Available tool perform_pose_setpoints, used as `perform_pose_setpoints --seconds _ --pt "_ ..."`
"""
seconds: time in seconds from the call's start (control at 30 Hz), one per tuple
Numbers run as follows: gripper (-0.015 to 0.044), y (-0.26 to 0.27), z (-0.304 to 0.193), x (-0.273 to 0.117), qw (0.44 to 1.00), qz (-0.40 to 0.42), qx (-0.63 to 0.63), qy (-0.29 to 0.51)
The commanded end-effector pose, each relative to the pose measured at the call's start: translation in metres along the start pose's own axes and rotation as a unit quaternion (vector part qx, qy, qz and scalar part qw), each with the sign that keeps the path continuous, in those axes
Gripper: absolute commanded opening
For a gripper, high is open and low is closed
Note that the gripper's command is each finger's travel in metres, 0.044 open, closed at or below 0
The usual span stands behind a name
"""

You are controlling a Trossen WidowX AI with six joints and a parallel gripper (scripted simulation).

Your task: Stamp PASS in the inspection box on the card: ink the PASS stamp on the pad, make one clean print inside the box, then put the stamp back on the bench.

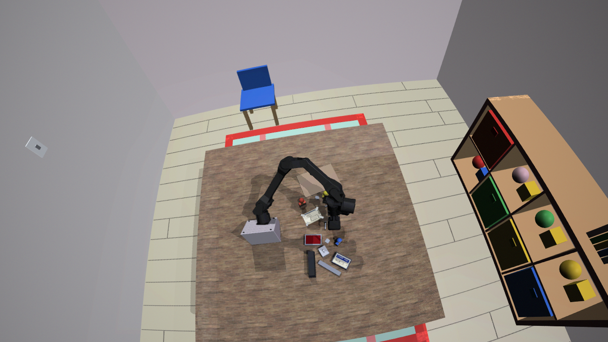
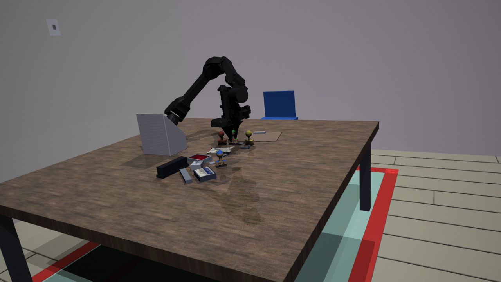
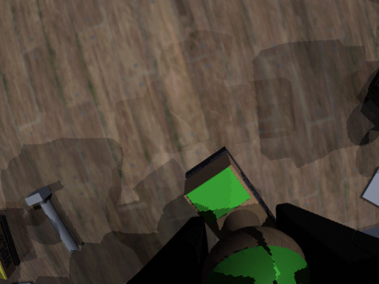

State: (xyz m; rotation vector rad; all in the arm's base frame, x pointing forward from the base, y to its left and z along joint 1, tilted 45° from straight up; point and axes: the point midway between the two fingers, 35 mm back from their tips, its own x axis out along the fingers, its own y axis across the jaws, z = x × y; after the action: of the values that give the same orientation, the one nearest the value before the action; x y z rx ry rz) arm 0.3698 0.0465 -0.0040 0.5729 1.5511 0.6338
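Yellow-trimmed stamp (image 3: pixel 7 252) cut off at wrist view's left edge; green knob (image 3: pixel 258 264) cropped at bottom.

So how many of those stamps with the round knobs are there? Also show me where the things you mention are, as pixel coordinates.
4. The green stamp (image 2: pixel 233 141) (image 3: pixel 219 192) is in the gripper (image 1: pixel 334 223) (image 2: pixel 232 138) (image 3: pixel 240 222); the red stamp (image 1: pixel 301 202) (image 2: pixel 222 141) and yellow stamp (image 1: pixel 325 194) (image 2: pixel 249 141) (image 3: pixel 7 256) stand near the brown sheet (image 1: pixel 312 185) (image 2: pixel 273 136); the blue stamp (image 1: pixel 338 241) (image 2: pixel 220 163) stands near the red pad (image 1: pixel 312 239) (image 2: pixel 199 157).

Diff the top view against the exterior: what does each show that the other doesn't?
Only top: the cube shelf with its balls and blocks.

Only exterior: the green-marked stamp shut in the gripper, hidden from above by the arm; also the table legs.

Both: the card, red ink pad, blue-knobbed stamp, blue chair and wall switch.
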Motion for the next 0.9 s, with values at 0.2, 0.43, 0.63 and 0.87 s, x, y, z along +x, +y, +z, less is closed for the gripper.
perform_pose_setpoints --seconds 0.2,0.43,0.63,0.87 --pt "0.0 0.0 -0.002 0.02 1.0 0.003 0.005 0.003" --pt "0.0 0.0 -0.002 0.031 1.0 0.003 0.005 0.003" --pt "0.0 0.001 -0.003 0.041 1.0 0.004 0.005 0.003" --pt "0.0 0.001 -0.004 0.051 1.0 0.004 0.005 0.003"
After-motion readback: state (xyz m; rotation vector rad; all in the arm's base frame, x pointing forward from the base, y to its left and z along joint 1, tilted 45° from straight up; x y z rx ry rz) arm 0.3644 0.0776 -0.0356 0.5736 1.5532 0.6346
